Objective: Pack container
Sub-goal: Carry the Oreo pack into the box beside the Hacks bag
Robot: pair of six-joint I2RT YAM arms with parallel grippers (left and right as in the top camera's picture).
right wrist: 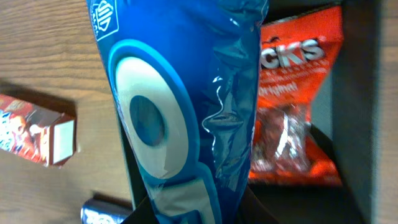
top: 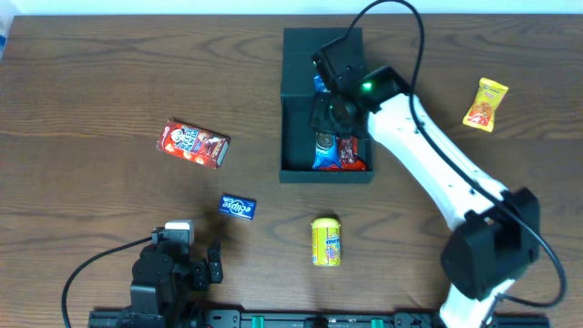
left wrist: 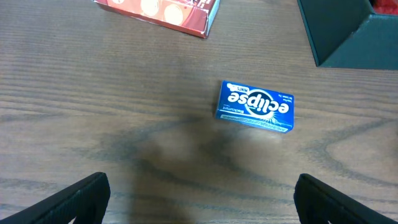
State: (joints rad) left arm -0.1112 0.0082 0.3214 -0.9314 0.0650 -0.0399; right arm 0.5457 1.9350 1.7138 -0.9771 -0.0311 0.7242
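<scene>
The container [top: 290, 118], a dark square box with its flap lid open at the far side, stands at the table's centre. My right gripper [top: 330, 114] hangs over its inside, shut on a blue snack packet [top: 325, 148] whose lower end reaches into the box. Seen from the right wrist, the blue packet [right wrist: 186, 106] fills the middle, pinched at the bottom by my right gripper [right wrist: 196, 208]. An orange-red packet [right wrist: 292, 106] lies in the box beside it, against the dark wall [right wrist: 357, 93]. My left gripper [top: 196, 264] rests open near the front edge, its fingers [left wrist: 81, 199] wide apart over bare wood.
A blue Eclipse mints box [top: 237, 207] lies just ahead of the left gripper [left wrist: 202, 199], also in the left wrist view [left wrist: 255, 106]. A red snack box [top: 193, 144] sits at the left, a yellow can [top: 326, 241] in front of the container, an orange-yellow packet [top: 485, 103] at the right.
</scene>
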